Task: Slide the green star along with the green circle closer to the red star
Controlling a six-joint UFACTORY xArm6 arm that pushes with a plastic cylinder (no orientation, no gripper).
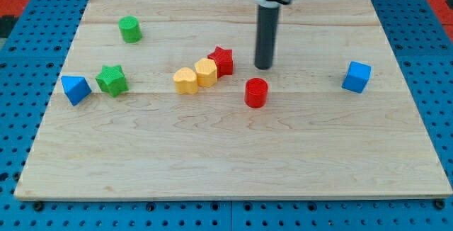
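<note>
Rod upright over the board (233, 167), lower end, my tip (263, 66), down at the wood in the upper middle. No jaws or fingers on this arm, only the bare rod, touching no block.

Red star (222, 60) just to the view's left of my tip, a small gap between. Pressed against the star's lower left side, a yellow block (206, 71), rounded, shape unclear; touching that in turn, a yellow heart (185, 81), the three in a slanted row falling toward the view's left. Red cylinder (256, 92) just below my tip, toward the view's bottom, apart from the star and from the rod.

Green star (112, 79) well apart from my tip, far over at the view's left, about level with the yellow heart. Beside it on the left, near the board's edge, a blue block (76, 89), wedge-like, close but seemingly not touching. Green circle (130, 30) above the green star, near the view's top left, standing alone, likewise well apart from my tip and from the red star.

Blue cube (357, 76) alone at the view's right, well clear of everything else.
</note>
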